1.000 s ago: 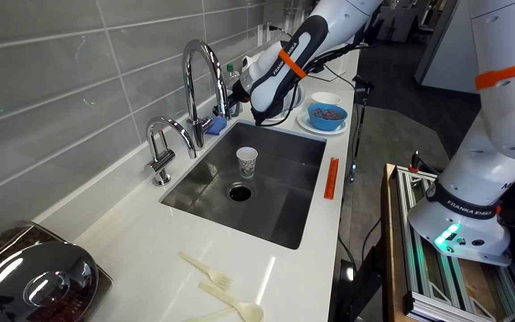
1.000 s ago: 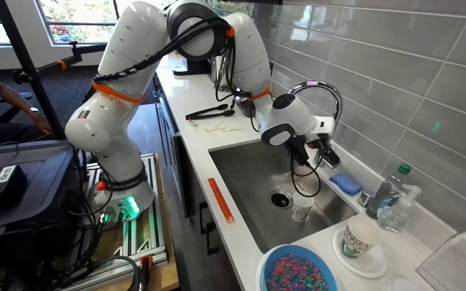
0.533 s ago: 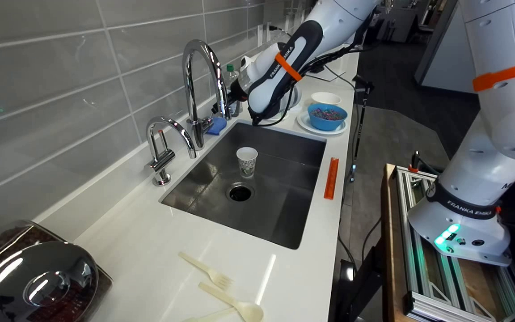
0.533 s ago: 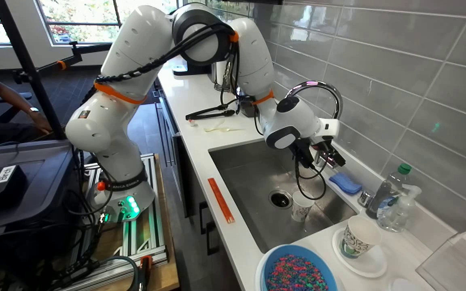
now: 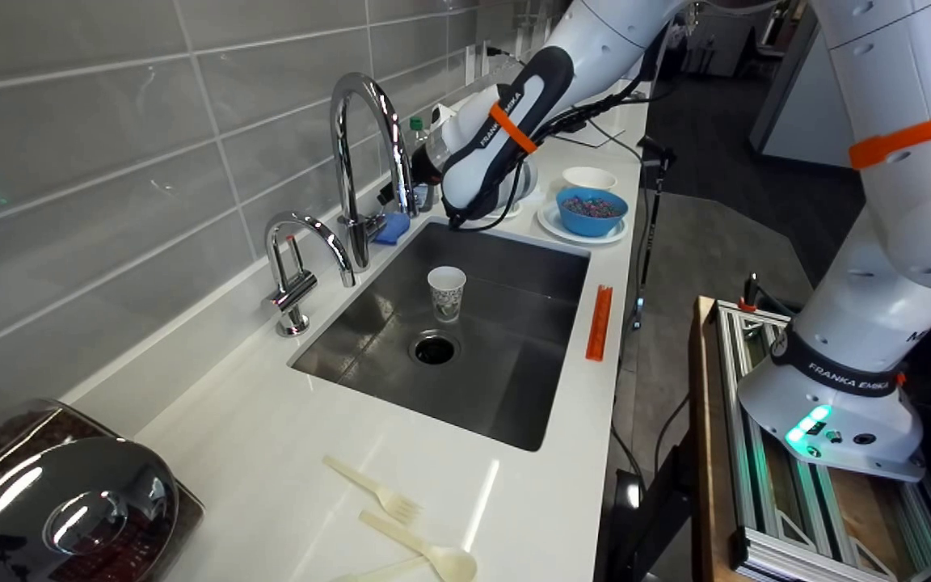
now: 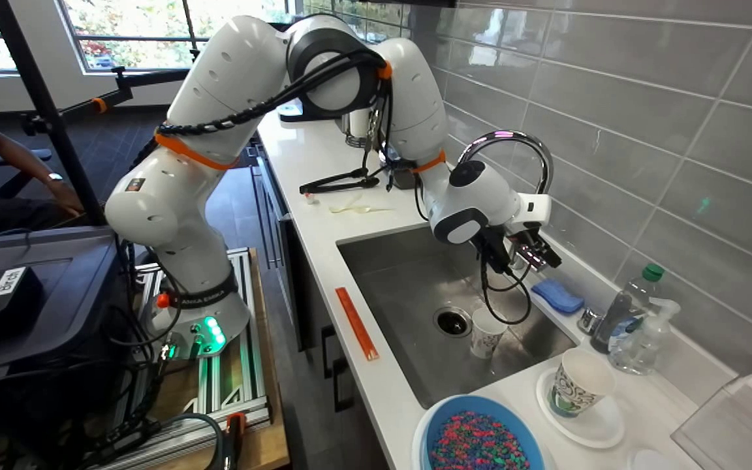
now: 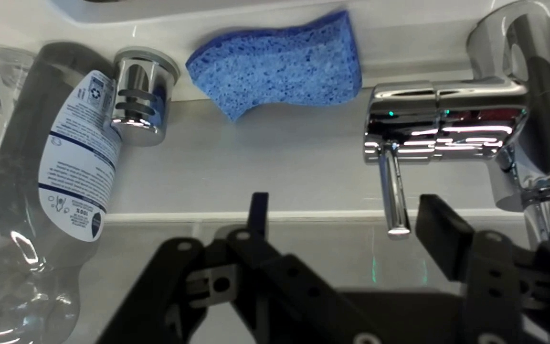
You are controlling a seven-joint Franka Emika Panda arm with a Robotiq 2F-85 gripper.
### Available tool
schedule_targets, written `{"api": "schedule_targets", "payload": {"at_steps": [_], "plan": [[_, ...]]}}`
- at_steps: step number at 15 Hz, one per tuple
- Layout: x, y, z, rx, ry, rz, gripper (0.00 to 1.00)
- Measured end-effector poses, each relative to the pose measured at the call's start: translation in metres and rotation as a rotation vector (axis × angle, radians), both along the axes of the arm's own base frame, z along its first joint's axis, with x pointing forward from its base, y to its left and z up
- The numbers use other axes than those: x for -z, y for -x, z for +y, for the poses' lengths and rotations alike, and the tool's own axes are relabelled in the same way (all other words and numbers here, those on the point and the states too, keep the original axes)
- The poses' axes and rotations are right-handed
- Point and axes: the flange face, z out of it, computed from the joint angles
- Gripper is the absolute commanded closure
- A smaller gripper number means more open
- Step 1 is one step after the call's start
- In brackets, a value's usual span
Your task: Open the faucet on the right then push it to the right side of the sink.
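Nearest me, a blue bowl (image 6: 482, 403) sits by the sink's (image 6: 386, 287) corner; along the counter's (image 6: 311, 225) wall edge follow a bottle (image 6: 624, 310), a sponge (image 6: 557, 296), then the tall faucet (image 7: 475, 124), its lever (image 7: 394, 191) between the gripper's (image 7: 346, 220) spread fingers in the wrist view.

So the white counter (image 5: 271, 453) is carrying a fork (image 5: 389, 497) and a spoon (image 5: 451, 561) near black tongs (image 6: 316, 188), plus an orange strip (image 5: 599, 323) lying beside the sink (image 5: 530, 388). A blue sponge (image 7: 280, 71) is sitting near a green-capped bottle (image 6: 630, 307), with a plate (image 6: 601, 425) resting nearby.
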Motion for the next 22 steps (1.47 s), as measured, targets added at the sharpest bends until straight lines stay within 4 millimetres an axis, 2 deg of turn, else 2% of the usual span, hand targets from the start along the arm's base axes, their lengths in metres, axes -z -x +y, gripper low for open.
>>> {"api": "schedule_targets", "payload": {"at_steps": [1,2,3,4,5,6,7,8,9,11,12,13,14,15,16,17,18,19,21,22], "plan": [[0.0005,-0.0008,-0.0003,0.000,-0.001,-0.001,0.11],[0.0007,-0.0010,-0.0006,0.001,-0.001,-0.001,0.37],[0.0007,-0.0011,-0.0011,0.002,-0.001,-0.002,0.26],[0.0005,-0.0011,-0.0016,0.002,-0.001,-0.002,0.07],[0.0002,-0.0012,-0.0020,0.003,-0.001,-0.003,0.06],[0.0000,-0.0013,-0.0024,0.004,-0.001,-0.003,0.01],[-0.0002,-0.0014,-0.0028,0.004,-0.001,-0.004,0.39],[-0.0005,-0.0015,-0.0031,0.005,-0.001,-0.005,0.34],[-0.0008,-0.0017,-0.0036,0.005,-0.001,-0.006,0.03],[-0.0013,-0.0019,-0.0043,0.007,-0.001,-0.007,0.39],[-0.0015,-0.0020,-0.0045,0.007,-0.001,-0.007,0.44],[-0.0017,-0.0020,-0.0048,0.007,-0.002,-0.008,0.14],[-0.0018,-0.0021,-0.0050,0.008,-0.002,-0.008,0.18],[-0.0019,-0.0022,-0.0047,0.007,-0.003,-0.009,0.48],[-0.0020,-0.0023,-0.0042,0.007,-0.004,-0.009,0.45],[-0.0020,-0.0024,-0.0040,0.007,-0.004,-0.009,0.14],[-0.0020,-0.0024,-0.0040,0.007,-0.004,-0.009,0.09],[-0.0020,-0.0024,-0.0042,0.007,-0.004,-0.009,0.46],[-0.0020,-0.0023,-0.0045,0.007,-0.005,-0.009,0.46],[-0.0020,-0.0022,-0.0048,0.008,-0.005,-0.009,0.53]]}}
